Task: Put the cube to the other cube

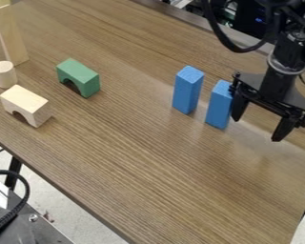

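Camera view, right of centre: nearer blue block [219, 105], upright on its small end, just beside one of my jaws. No cube by shape, a tall block rather, but I take it for one of the task's pair. Farther blue block [188, 90] stands to its left and slightly higher in the frame, also on end. Narrow strip of wood between the two; near, not touching.

Gripper [258, 128] hangs at the right of the frame. Jaws released and spread wide, nothing grasped. One jaw overlaps the nearer block's right edge in the picture; whether it touches, I cannot tell. Such a spread would suit either letting a block go or lining up for one. If the pair counts as together with that gap, backing off is all I owe; if they must meet, a gentle leftward nudge, kept low, should serve. Small footing under a tall body: pushed high, either could topple.

Outward, upper left: green arch block [78, 77], opening down, well apart from the pair. Beyond it pale arch block [26, 105], pale cylinder [4, 75] and tall pale block [10, 35], loosely grouped along the left edge. Likely bystanders, out of my working path. All share the wooden table [148, 190].
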{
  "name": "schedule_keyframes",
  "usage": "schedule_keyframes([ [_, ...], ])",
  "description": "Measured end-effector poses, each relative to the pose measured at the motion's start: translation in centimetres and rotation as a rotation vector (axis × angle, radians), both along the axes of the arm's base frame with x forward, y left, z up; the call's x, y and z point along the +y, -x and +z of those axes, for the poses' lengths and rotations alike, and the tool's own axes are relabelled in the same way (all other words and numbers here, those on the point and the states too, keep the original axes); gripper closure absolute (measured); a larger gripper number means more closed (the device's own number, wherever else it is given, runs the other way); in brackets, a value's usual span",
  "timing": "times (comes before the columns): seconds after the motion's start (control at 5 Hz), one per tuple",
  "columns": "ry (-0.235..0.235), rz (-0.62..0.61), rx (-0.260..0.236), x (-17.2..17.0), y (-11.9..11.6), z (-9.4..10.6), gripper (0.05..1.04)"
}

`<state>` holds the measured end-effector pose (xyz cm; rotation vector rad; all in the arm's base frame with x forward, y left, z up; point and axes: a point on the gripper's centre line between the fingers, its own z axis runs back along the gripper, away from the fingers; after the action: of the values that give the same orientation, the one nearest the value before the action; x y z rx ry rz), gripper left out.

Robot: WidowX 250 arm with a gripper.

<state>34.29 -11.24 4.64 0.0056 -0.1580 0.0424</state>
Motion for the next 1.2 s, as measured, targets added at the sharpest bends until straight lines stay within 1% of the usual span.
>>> schedule_keyframes([
  [0.6,-0.002,0.015,-0.013,0.4,-0.2,0.0,0.085],
  [1.0,0.0,0.013,-0.003,0.4,0.6,0.0,0.085],
  [1.2,0.007,0.013,0.016,0.0,1.4,0.0,0.086],
])
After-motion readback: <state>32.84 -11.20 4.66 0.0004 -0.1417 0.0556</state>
